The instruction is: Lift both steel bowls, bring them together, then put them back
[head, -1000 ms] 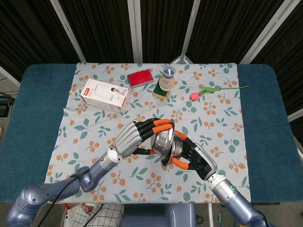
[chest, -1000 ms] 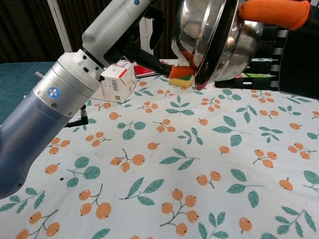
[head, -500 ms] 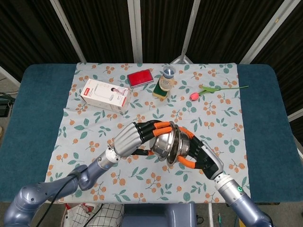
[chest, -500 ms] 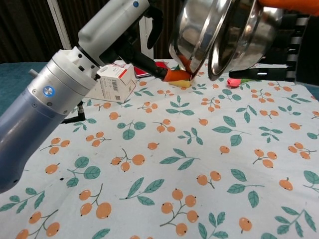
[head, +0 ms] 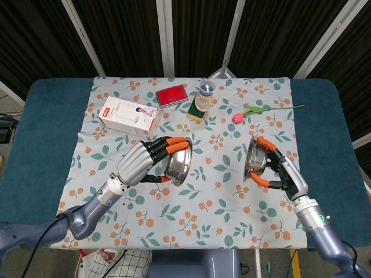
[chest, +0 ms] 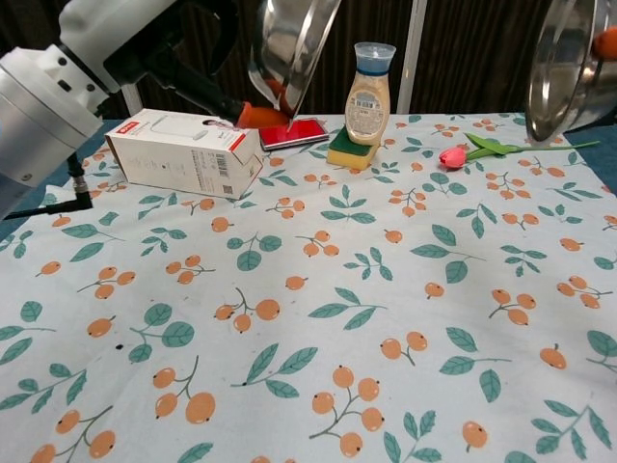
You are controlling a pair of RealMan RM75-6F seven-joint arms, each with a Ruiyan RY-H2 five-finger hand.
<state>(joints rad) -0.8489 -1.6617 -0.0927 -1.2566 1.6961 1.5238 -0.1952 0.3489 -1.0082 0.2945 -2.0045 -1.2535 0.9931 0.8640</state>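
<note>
Above a leaf-and-berry patterned tablecloth point(head: 191, 197) I hold two steel bowls in the air, well apart; my left hand point(head: 139, 163) is wrapped around the left bowl point(head: 178, 163), its orange fingertips hooked over the rim, and the bowl is tilted on its side with the opening facing the middle of the table; my right hand point(head: 282, 172) clasps the right bowl point(head: 254, 160) the same way, tilted so its opening faces back toward the left one. From the chest view both bowls hang high, the left near the top centre and the right at the top right edge, neither touching the cloth.

I judge that I am in the closing step, putting the bowls back, since they are apart and each sits over its own side of the cloth; the next move calls for lowering each arm, turning each bowl so its rim meets the cloth flat, and only then loosening the fingers; a bowl set down on its side could roll or clatter.

Other things lie toward the far side: a white box point(head: 128, 115) near my left hand, a red case point(head: 171, 95) beyond it, a bottle point(head: 203, 98) standing on a yellow sponge point(head: 197, 112), and a pink flower with a green stem point(head: 258, 110) beyond my right hand; the box is the nearest obstacle on the left, though the cloth under both bowls looks open to me.
</note>
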